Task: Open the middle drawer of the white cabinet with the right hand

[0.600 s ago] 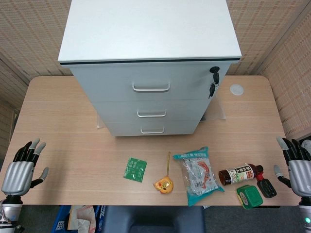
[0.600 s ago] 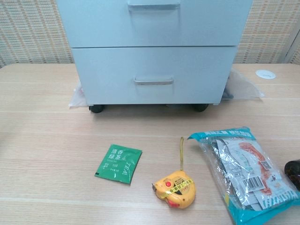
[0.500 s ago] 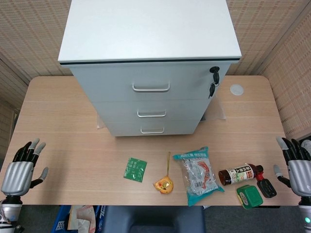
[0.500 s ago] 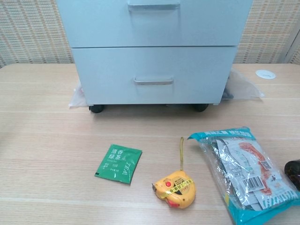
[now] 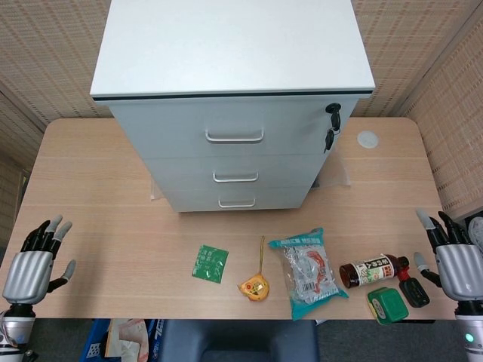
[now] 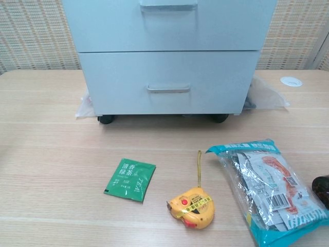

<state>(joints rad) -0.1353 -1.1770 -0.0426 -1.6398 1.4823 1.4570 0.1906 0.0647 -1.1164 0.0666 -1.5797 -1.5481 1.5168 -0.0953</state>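
The right hand [image 5: 457,268] is held with fingers spread, empty, near the sauce bottle [image 5: 372,270]. The left hand [image 5: 30,268] is likewise spread. The middle drawer [image 5: 235,172] of the white cabinet [image 5: 231,47] is seen closed.

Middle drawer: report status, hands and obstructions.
Both hands open: left hand and right hand at table edges. Middle drawer shut, handle untouched. Sauce bottle and snack packet lie between right hand and cabinet.

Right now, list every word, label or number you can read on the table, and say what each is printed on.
"TEA": on the green tea sachet, beside Chinese characters that look like 清香绿茶.
Snack bag: barcode and printed text, too small to read.
Yellow tape measure: label strip, unreadable.
Brown sauce bottle: label blurred.
Green box: print unreadable.
White cabinet: no text.
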